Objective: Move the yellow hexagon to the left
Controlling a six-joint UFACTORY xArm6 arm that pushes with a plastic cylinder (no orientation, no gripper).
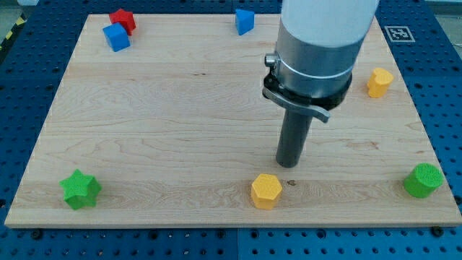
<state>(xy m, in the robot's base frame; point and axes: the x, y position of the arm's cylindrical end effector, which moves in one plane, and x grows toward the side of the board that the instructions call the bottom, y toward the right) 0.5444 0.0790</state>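
Closest to the camera, along the board's bottom edge, sits the yellow hexagon [266,191], a little right of the middle. My tip [289,164] stands just above it and slightly to the view's right, near the block but with a sliver of bare wood between them; it has no jaws to open or close, carries nothing, and touches no block.

By size, the wooden board [180,130] comes first, filling nearly the whole view over a blue perforated table [22,108]. Next is the arm's pale grey cylinder [325,36] coming down from the top, ringed by a dark collar, with the straight dark rod below it.

Then the small blocks. A green star [80,189] lies in the bottom left corner, well apart from the hexagon. A green cylinder-like block [423,180] sits in the bottom right corner. A second yellow block [380,82], its shape hard to tell, is at the right edge beside the arm. At the top left, a red star [123,19] touches a blue cube [115,37]. Another blue block [245,21] rests at the top centre.
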